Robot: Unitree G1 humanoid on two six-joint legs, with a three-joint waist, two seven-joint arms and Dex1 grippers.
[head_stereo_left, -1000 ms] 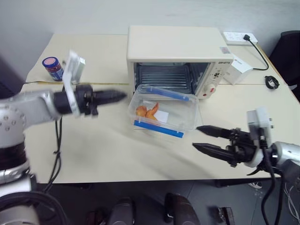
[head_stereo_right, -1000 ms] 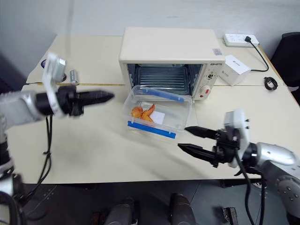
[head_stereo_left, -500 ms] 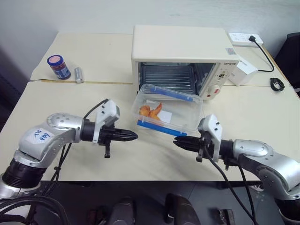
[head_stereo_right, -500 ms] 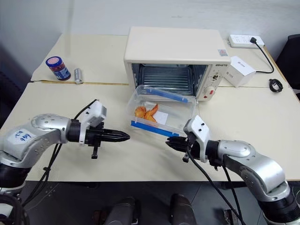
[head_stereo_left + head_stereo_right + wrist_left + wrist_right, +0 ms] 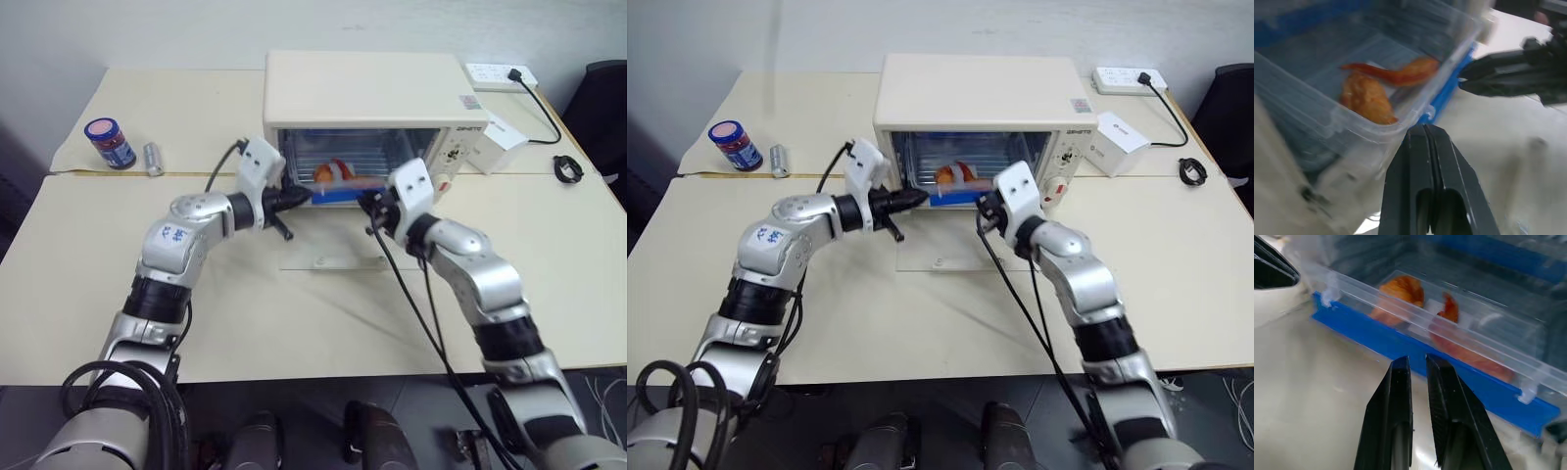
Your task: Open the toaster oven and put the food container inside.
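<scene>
The food container sits right at the mouth of the toaster oven, its back half already in over the rack and its front blue clip strip at the threshold, orange pieces showing through the clear wall. The glass door lies flat on the tabletop in front, which is why the box can be slid in rather than lifted. Both arms come in level from either side: the left claw is shut with its tip at the container's near left corner, and the right claw has its fingers nearly together, tip just short of the blue strip. Neither grips anything; they look set as two blunt pushers, one per corner, so the box goes in straight instead of twisting. Whether the tips actually touch the plastic is hard to say from here. Off to the side, a small blue jar and a white box stand well apart from the action.
</scene>
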